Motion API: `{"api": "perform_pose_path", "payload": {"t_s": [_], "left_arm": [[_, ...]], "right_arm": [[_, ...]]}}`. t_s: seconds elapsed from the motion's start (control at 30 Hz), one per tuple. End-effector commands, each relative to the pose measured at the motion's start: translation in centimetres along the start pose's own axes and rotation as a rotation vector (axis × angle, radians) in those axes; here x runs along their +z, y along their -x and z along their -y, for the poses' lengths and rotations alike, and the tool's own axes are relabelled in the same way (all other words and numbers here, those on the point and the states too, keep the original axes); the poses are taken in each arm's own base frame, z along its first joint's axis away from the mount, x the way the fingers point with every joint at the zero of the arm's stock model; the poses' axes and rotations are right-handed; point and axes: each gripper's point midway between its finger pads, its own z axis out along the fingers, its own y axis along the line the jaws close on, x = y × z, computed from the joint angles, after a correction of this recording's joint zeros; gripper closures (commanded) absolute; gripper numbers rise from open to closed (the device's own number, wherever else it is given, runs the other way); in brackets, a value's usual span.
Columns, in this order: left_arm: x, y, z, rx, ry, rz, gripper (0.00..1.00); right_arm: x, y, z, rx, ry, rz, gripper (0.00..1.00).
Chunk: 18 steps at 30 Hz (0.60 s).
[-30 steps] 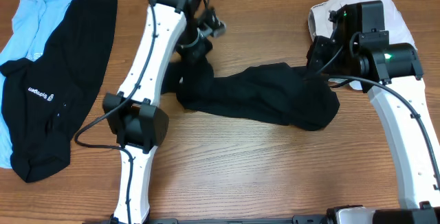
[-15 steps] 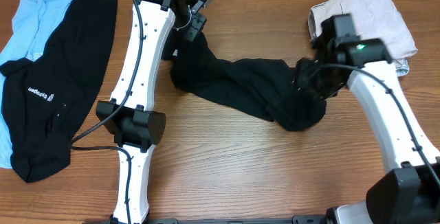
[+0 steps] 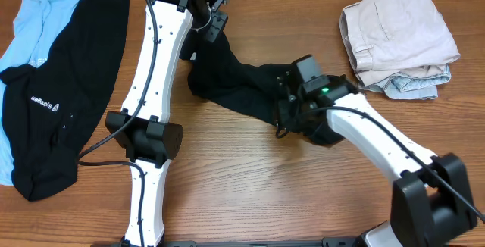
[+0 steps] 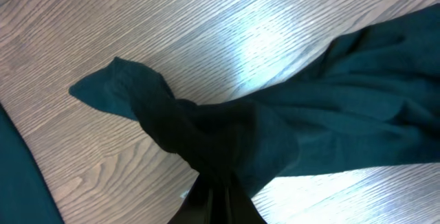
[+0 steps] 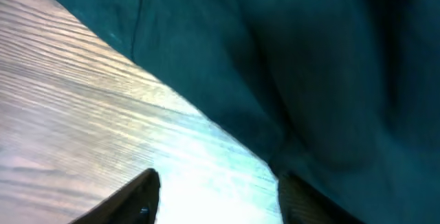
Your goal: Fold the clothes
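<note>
A dark garment (image 3: 242,88) lies bunched on the wooden table, running from the upper middle to the centre. My left gripper (image 3: 216,29) is shut on its upper left end. In the left wrist view the fingers (image 4: 220,207) pinch a twisted fold of the cloth (image 4: 309,128). My right gripper (image 3: 289,114) is low at the garment's front edge near its right end. In the right wrist view its fingers (image 5: 216,196) are open with bare table between them. The cloth (image 5: 309,59) lies just past and over the right finger.
A black shirt with a white logo (image 3: 61,103) and a light blue garment (image 3: 34,16) lie spread at the far left. A folded beige stack (image 3: 398,31) on folded denim (image 3: 413,86) sits at the back right. Bare wooden table (image 3: 250,186) shows in front.
My right arm has swung from the back right down and left to the garment's front edge. The garment's right end has bunched to the left. My left gripper rose slightly, holding its end.
</note>
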Motion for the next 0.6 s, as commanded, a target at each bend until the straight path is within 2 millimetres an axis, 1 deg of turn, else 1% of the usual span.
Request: {"api": "perform_pose_path", "payload": {"t_s": [0.0,0.1,0.27,0.4,0.43,0.47,0.5,0.57], "left_arm": [[-0.7,0.8,0.4,-0.014,-0.024,0.041,0.96],[-0.7,0.9,0.4,-0.014,-0.023,0.044,0.96],[-0.7,1.0,0.4,-0.013,-0.022,0.049,0.96],[-0.7,1.1,0.4,-0.013,-0.022,0.052,0.96],[-0.7,1.1,0.4,-0.013,-0.022,0.052,0.96],[-0.7,1.1,0.4,-0.013,-0.022,0.052,0.96],[-0.7,1.1,0.4,-0.013,-0.022,0.052,0.96],[-0.7,1.1,0.4,-0.013,-0.021,0.052,0.96]], "right_arm": [[1.9,-0.3,2.1,-0.009,-0.127,-0.023,0.45],[2.6,-0.8,3.4,0.035,-0.200,-0.045,0.48],[2.0,-0.7,5.9,0.109,-0.346,-0.014,0.49],[2.0,-0.4,6.0,0.113,-0.355,0.001,0.48],[2.0,-0.4,6.1,0.114,-0.355,0.002,0.50],[2.0,-0.3,6.1,0.114,-0.357,0.006,0.55],[1.9,-0.1,6.2,0.114,-0.364,0.014,0.66],[1.8,0.2,6.6,0.125,-0.385,0.032,0.83]]}}
